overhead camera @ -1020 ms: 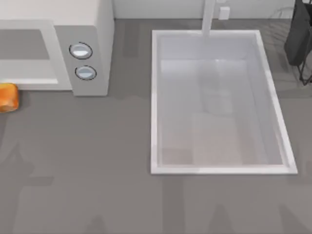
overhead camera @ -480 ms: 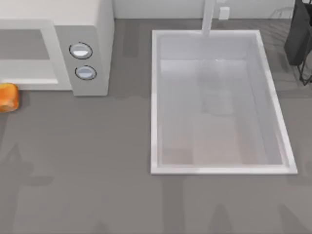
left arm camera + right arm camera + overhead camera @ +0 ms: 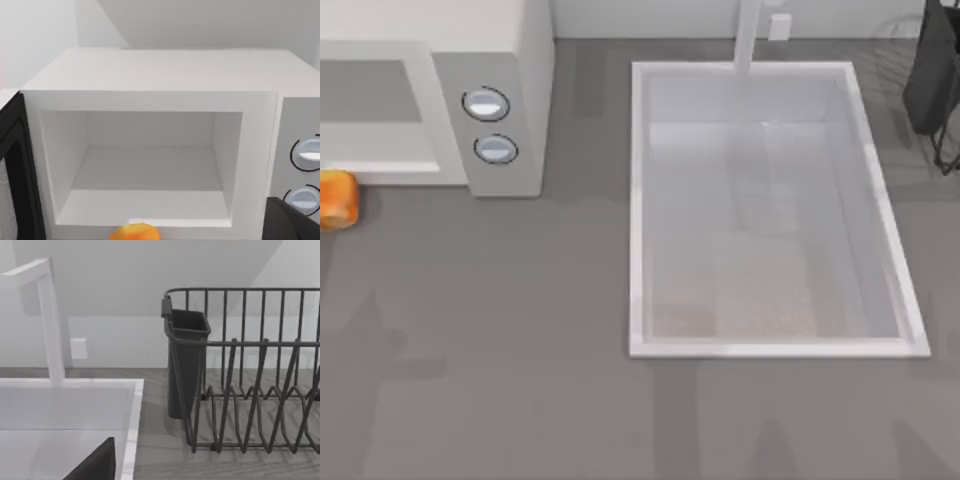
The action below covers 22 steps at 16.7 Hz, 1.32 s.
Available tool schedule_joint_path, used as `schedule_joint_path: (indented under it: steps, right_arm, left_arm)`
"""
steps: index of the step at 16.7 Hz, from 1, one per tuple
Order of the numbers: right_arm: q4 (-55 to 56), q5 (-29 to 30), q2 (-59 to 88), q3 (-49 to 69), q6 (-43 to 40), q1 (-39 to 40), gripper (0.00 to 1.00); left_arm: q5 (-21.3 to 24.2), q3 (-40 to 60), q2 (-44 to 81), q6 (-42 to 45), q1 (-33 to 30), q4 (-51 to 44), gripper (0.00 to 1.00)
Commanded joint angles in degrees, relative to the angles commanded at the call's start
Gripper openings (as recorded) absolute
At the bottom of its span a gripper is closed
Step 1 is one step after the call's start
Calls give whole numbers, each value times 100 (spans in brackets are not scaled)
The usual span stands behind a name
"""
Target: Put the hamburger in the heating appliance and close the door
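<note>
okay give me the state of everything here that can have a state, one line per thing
heating appliance: cavity open, nothing inside.
door: swung open at the side of the cavity.
hamburger: outside on the counter, in front of the cavity, not held.
sink basin: nothing visible inside.
dish rack: upright, no dishes visible.

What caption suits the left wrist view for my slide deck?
Open microwave with empty cavity, door swung aside, hamburger just in front.

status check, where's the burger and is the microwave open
Microwave open, cavity bare. Burger on counter in front of it, not inside. Door swung wide. Nothing blocking.
</note>
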Motion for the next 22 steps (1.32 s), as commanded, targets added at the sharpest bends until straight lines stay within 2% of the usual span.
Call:
schedule_joint_path:
  steps: [2, 4, 10, 13, 16, 22]
  right_arm:
    - [0, 0, 0, 0, 0, 0, 100]
    - [0, 0, 0, 0, 0, 0, 100]
    - [0, 0, 0, 0, 0, 0, 100]
    - [0, 0, 0, 0, 0, 0, 100]
    - [0, 0, 0, 0, 0, 0, 100]
    - [0, 0, 0, 0, 0, 0, 100]
  left_arm:
    - [-336, 118, -11, -1, -335, -130, 0]
    - [-490, 172, -17, -1, -490, -189, 0]
    - [-422, 214, 67, 31, -416, -205, 0]
    - [-41, 675, 614, 313, 31, -458, 0]
    - [545, 1449, 1699, 830, 806, -882, 0]
    - [1891, 3383, 5200, 2396, 2843, -1763, 0]
